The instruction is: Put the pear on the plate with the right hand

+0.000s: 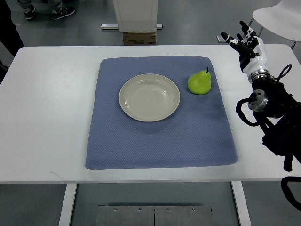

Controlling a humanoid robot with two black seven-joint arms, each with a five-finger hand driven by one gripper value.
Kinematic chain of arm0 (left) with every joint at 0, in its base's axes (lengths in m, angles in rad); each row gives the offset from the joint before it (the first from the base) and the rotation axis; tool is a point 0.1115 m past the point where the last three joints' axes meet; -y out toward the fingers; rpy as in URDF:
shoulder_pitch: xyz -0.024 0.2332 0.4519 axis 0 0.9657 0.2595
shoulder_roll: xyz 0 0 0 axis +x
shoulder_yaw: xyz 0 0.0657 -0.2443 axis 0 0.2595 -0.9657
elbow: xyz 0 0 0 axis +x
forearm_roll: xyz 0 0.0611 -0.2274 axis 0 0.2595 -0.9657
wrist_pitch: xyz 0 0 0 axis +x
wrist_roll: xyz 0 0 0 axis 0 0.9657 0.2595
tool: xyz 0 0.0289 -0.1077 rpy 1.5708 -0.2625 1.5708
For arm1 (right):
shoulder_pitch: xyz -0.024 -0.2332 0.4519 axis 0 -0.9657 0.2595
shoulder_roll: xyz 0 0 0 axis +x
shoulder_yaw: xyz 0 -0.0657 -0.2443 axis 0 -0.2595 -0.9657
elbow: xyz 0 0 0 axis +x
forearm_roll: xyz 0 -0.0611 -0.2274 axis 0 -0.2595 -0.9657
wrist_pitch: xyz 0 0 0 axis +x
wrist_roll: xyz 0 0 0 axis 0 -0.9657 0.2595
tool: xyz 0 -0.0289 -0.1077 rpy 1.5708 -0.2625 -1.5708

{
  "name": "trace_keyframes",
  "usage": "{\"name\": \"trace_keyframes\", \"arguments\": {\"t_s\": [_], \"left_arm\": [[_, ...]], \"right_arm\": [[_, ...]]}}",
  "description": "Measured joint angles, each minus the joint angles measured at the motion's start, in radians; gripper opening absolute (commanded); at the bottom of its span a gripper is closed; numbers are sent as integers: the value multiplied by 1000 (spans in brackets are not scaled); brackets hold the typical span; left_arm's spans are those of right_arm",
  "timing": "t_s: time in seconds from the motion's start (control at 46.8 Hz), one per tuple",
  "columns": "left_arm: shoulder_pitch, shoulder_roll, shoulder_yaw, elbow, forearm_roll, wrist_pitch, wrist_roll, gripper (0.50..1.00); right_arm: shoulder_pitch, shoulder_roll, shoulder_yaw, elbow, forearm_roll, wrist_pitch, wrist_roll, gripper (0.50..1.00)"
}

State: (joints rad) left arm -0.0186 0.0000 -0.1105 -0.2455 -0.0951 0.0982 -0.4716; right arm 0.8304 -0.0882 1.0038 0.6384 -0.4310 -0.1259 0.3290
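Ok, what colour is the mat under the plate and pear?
Blue-grey with a fine woven texture, the mat shows clearly in the top view.
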Motion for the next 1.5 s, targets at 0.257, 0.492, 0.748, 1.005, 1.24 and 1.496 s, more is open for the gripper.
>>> {"name": "trace_keyframes", "arguments": {"t_s": [0.257,0.492,0.748,1.005,1.24,1.496], "left_arm": [[-1,0,0,0,0,0,0,1000],[-1,0,0,1,0,3,0,1000],[10,0,0,2,0,9,0,1000],[10,0,0,2,0,9,0,1000],[10,0,0,2,0,9,0,1000],[10,0,0,2,0,9,0,1000]], "right_arm": [[-2,-5,-4,1,0,0,1,1000],[-10,0,-17,1,0,0,-4,1000],[-13,16,-29,1,0,2,-10,1000],[-10,25,-47,1,0,2,-10,1000],[-10,25,-47,1,0,2,-10,1000],[-8,25,-47,1,0,2,-9,1000]]}}
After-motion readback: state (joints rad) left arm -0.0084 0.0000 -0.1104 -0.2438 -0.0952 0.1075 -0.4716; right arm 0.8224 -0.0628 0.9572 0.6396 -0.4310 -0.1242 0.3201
